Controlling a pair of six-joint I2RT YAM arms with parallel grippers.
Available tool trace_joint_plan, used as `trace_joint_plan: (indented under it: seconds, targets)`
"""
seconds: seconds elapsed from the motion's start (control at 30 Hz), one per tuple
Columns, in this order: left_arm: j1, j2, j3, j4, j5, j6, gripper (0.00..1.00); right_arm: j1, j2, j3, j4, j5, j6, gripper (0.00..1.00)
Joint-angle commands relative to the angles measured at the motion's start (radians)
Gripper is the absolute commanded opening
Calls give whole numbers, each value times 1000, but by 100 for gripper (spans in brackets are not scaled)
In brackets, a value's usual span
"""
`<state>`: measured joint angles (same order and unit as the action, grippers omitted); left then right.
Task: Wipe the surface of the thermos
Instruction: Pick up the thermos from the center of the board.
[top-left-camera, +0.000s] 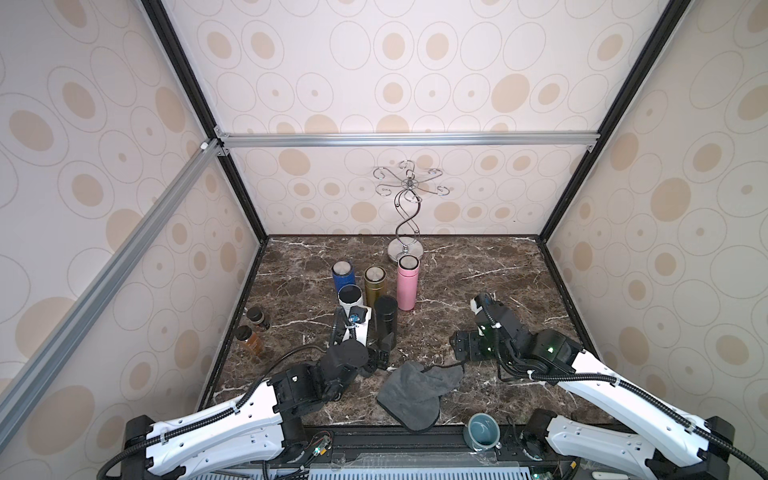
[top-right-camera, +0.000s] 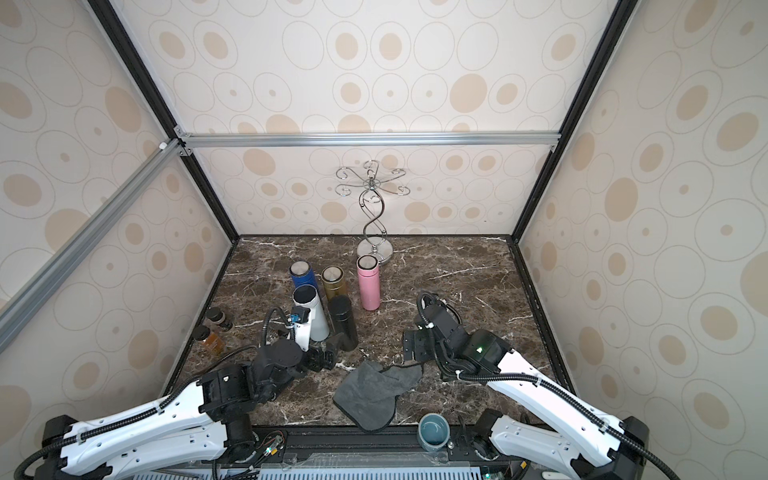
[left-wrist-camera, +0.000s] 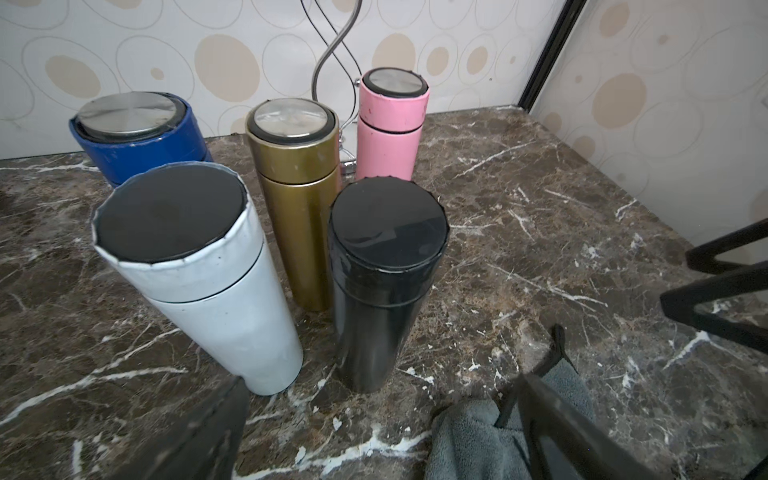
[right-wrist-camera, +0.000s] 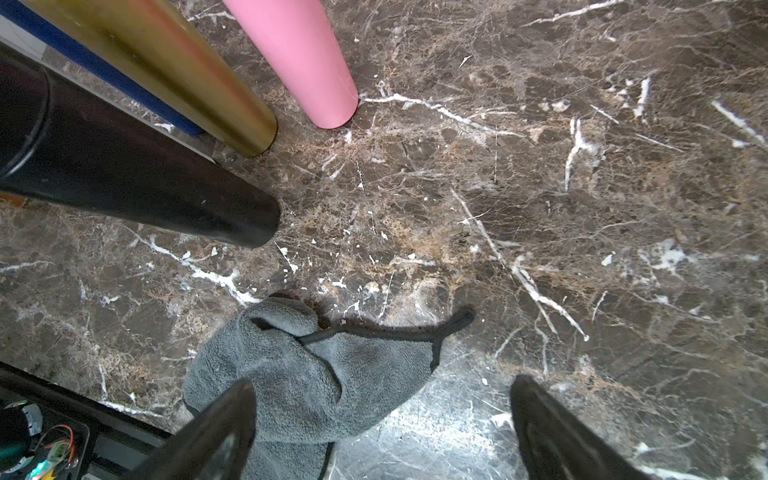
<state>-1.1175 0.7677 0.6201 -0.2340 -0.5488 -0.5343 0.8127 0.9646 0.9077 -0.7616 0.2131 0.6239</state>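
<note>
Five thermoses stand upright in a cluster at the left-centre of the marble table: blue (top-left-camera: 343, 276), gold (top-left-camera: 375, 284), pink (top-left-camera: 406, 286), white (top-left-camera: 351, 297) and black (top-left-camera: 385, 318). A crumpled grey cloth (top-left-camera: 415, 386) lies near the front edge. My left gripper (top-left-camera: 382, 351) is open and empty, raised above the table just in front of the black thermos (left-wrist-camera: 386, 282), with the cloth (left-wrist-camera: 469, 436) beside one finger. My right gripper (top-left-camera: 457, 353) hangs open above the cloth's right end (right-wrist-camera: 316, 374), touching nothing.
A chrome hook stand (top-left-camera: 406, 208) rises at the back behind the pink thermos. Two small brown bottles (top-left-camera: 257, 318) (top-left-camera: 248, 338) sit by the left wall. A teal cup (top-left-camera: 483, 430) rests on the front rail. Patterned walls enclose three sides.
</note>
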Motion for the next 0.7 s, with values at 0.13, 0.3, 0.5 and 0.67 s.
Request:
trace_joint_plan:
  seconds: [0.13, 0.3, 0.5, 0.67]
  targets:
    - [-7, -28, -85, 211, 3, 11, 100, 6, 3, -18, 58, -12, -8, 97]
    - [-8, 28, -122, 292, 1, 25, 100, 6, 6, -36, 80, 3, -16, 97]
    - [-7, 112, -180, 454, -51, 54, 100, 6, 6, -42, 85, 11, -26, 97]
    - [-7, 200, -188, 563, -90, 82, 100, 6, 7, -45, 87, 16, -33, 97]
